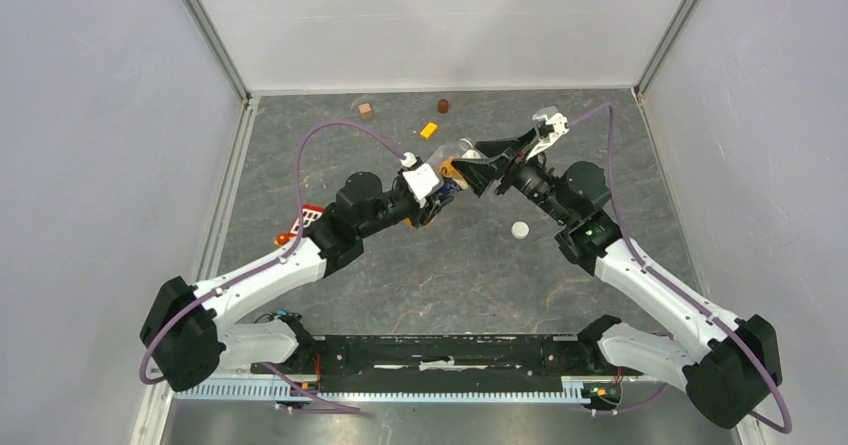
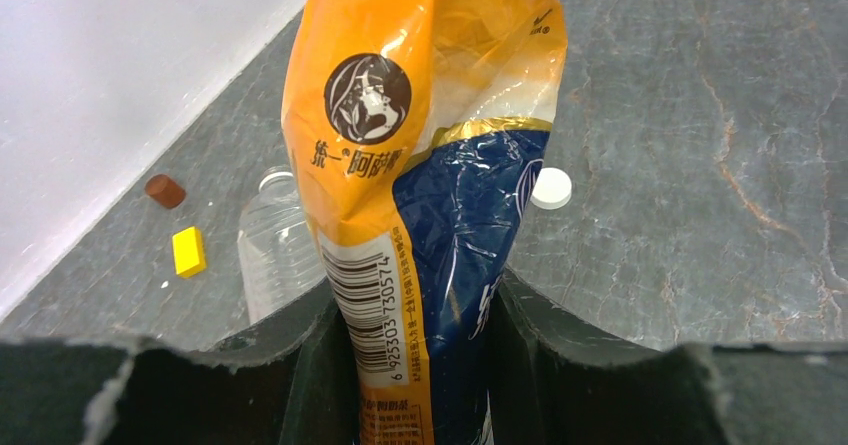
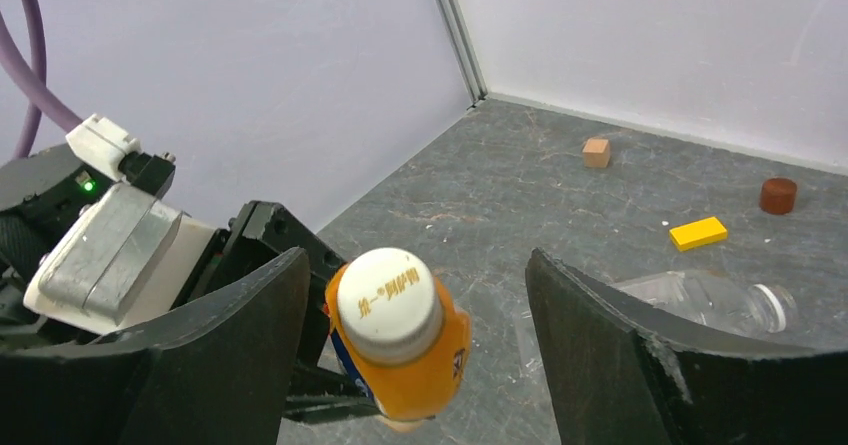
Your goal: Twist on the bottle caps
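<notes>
Slippage risk: my left gripper (image 2: 415,310) clamps the crumpled small orange plastic bottle with dark blue label (image 2: 430,145), its round white screw cap (image 3: 388,303) sitting between the spread jaws of my right gripper (image 3: 415,265), so twisting may spin the soft bottle or cross-thread the cap

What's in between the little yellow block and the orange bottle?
The clear bottle lies between the yellow block and the orange bottle; the left wrist view shows it best.

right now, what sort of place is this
Probably a robot test cell: plain white walls box in a grey stone-look tabletop, and the left arm and right arm are bolted at its edge.
</notes>
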`<state>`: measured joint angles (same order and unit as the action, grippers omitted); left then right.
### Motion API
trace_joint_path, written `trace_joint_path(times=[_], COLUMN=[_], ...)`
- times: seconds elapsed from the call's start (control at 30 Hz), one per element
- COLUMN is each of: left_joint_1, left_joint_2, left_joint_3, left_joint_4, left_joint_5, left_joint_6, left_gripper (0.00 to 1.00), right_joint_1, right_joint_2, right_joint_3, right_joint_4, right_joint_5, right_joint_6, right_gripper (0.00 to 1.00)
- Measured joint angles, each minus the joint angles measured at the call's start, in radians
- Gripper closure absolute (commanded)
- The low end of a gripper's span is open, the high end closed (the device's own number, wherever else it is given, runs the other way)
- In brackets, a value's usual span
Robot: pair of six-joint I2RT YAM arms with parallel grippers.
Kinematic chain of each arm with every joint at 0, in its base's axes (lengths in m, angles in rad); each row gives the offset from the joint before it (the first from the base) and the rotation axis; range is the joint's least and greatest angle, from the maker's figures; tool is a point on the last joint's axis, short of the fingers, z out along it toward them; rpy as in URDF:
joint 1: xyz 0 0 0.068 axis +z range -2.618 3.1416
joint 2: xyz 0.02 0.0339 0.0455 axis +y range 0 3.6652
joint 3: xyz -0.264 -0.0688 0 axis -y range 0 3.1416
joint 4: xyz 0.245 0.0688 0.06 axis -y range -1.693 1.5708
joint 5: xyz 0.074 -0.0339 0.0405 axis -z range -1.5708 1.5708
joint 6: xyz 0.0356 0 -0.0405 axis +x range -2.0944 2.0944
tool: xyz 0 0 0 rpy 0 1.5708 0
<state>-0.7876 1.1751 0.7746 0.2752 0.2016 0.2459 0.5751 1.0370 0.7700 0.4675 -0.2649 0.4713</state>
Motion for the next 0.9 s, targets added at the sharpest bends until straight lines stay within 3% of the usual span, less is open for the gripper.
trace_joint_path(times=[0.13,0.2,0.27,0.37,0.47,0.6,0.9], left_joint_1=[0.000,0.000,0.001,0.001,0.001,0.000,0.000], left_joint_2=[0.031,0.045,0.060,0.063,0.061,0.028,-0.218], left_joint_3=[0.000,0.000,0.000,0.000,0.000,0.000,-0.003], left_joint_4=[0.048,0.069,0.079,0.080,0.079,0.053,-0.250], left_joint_5=[0.029,0.040,0.038,0.034,0.024,-0.011,-0.172], left_joint_6=[-0.018,-0.027,-0.032,-0.036,-0.037,-0.036,-0.021], left_gripper=[0.96,0.92,0.81,0.56,0.35,0.01,0.00], right_joint_1=[0.000,0.000,0.003,0.005,0.005,0.008,-0.044], right_joint_2=[0.034,0.047,0.053,0.057,0.058,0.074,0.122], right_joint_3=[0.000,0.000,0.000,0.000,0.012,0.075,0.220], right_joint_4=[0.024,0.036,0.042,0.043,0.027,-0.040,-0.184], right_joint_5=[0.024,0.030,0.026,0.024,0.025,0.032,0.171], right_joint_6=[0.032,0.049,0.055,0.058,0.050,0.006,-0.192], right_gripper=[0.40,0.58,0.74,0.93,1.00,1.00,1.00])
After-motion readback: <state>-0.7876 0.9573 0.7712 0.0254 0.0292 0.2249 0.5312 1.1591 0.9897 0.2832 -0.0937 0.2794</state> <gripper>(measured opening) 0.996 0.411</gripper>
